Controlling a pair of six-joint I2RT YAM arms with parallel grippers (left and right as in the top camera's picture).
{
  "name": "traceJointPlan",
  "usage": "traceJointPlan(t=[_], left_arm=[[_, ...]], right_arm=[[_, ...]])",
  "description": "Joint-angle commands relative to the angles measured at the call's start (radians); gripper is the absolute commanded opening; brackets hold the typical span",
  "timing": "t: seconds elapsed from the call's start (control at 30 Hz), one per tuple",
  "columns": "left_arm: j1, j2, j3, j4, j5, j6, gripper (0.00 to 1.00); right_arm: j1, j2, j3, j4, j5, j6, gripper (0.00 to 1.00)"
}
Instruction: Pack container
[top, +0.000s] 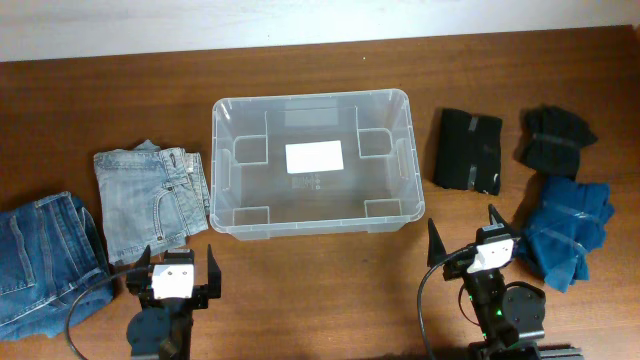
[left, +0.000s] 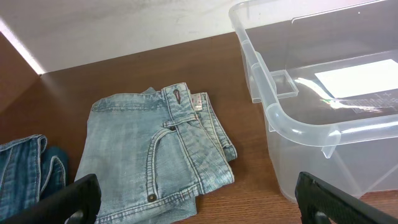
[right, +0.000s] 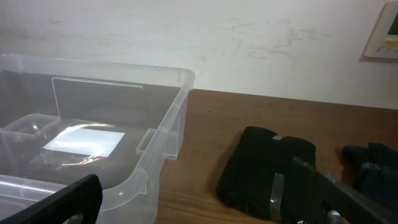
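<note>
The container (top: 225, 160) is a clear plastic bin with a white label on its base, standing empty at the table's middle. It also shows in the left wrist view (left: 292, 127) and the right wrist view (right: 158, 140). My left gripper (top: 172, 262) is open and empty at the front left, just in front of folded light-blue jeans (top: 150, 195); these also show in the left wrist view (left: 149, 152). My right gripper (top: 468, 235) is open and empty at the front right, near a folded black garment (top: 467, 150), which also shows in the right wrist view (right: 267, 168).
Darker blue jeans (top: 40, 260) lie at the far left. A second black garment (top: 555, 138) and a folded blue garment (top: 565, 225) lie at the far right. A white wall runs along the table's back edge.
</note>
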Motion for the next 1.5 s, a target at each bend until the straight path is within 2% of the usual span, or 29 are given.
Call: traceJointPlan(t=[0.0,0.4,0.57,0.77,0.93,1.1,1.27,1.47], left_arm=[[0.005,-0.004,-0.005,0.002,0.01,0.016,0.99],[0.005,-0.004,-0.005,0.002,0.01,0.016,0.99],[0.005,-0.004,-0.005,0.002,0.01,0.016,0.99],[0.005,-0.004,-0.005,0.002,0.01,0.016,0.99],[0.005,-0.004,-0.005,0.002,0.01,0.016,0.99],[0.005,-0.004,-0.005,0.002,0.01,0.016,0.99],[0.005,-0.004,-0.005,0.002,0.01,0.016,0.99],[0.005,-0.004,-0.005,0.002,0.01,0.016,0.99]], right_arm=[[0.009,-0.009,-0.005,-0.007,0.013,0.002,0.99],[0.01,-0.009,-0.005,-0.003,-0.021,0.027,0.99],[0.01,-0.009,-0.005,-0.004,-0.033,0.182,0.98],[0.01,-0.009,-0.004,0.083,-0.032,0.3,0.99],[0.01,-0.003,0.054,0.041,-0.022,0.302,0.98],[0.01,0.053,0.206,-0.086,0.105,0.328,0.98],[0.009,0.24,0.485,-0.221,0.191,0.328,0.98],[0.009,0.555,0.826,-0.422,0.228,0.299,0.99]])
